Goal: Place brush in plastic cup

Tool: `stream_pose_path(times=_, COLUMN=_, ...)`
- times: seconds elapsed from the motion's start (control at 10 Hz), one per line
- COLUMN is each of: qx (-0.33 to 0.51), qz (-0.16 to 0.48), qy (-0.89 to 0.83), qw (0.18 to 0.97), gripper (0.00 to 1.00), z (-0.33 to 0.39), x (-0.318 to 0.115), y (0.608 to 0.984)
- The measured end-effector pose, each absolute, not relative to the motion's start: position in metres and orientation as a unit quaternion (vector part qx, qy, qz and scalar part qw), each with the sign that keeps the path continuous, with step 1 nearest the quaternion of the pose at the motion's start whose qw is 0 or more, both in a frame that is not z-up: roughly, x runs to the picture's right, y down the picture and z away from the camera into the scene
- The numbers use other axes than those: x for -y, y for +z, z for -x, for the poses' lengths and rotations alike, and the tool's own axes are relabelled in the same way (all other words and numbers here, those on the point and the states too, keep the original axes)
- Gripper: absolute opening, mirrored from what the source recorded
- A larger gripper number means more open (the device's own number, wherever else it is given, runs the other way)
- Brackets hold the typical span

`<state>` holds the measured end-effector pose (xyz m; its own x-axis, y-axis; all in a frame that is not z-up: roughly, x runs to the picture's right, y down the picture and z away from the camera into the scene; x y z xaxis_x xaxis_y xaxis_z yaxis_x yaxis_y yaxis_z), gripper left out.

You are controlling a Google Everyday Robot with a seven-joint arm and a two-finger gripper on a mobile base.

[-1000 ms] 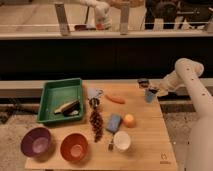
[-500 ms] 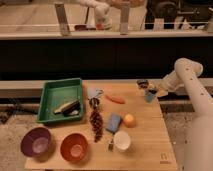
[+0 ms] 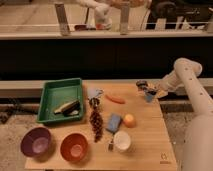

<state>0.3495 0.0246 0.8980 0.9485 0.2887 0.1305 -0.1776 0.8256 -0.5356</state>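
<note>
One plastic cup [image 3: 150, 97] sits just below the end effector [image 3: 144, 88]; its grip cannot be told, brush indistinct. Best withdraw straight upward to avoid tipping it.

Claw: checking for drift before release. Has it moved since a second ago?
No. The claw hangs by the light-blue plastic cup near the table's far right corner, as far right of the carrot as before.
</note>
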Motion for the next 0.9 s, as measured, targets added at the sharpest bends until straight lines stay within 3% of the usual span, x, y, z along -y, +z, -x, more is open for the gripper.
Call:
stream_pose_path(times=0.2, qx=0.101, qz=0.271, qy=0.121, qw=0.949, gripper=0.8, z=-0.3479, x=-0.0254, y=0.9)
stream_pose_path(times=0.9, qx=0.093, qz=0.277, qy=0.117, qw=0.949, gripper=0.8, z=-0.3437, x=-0.0272, y=0.9022)
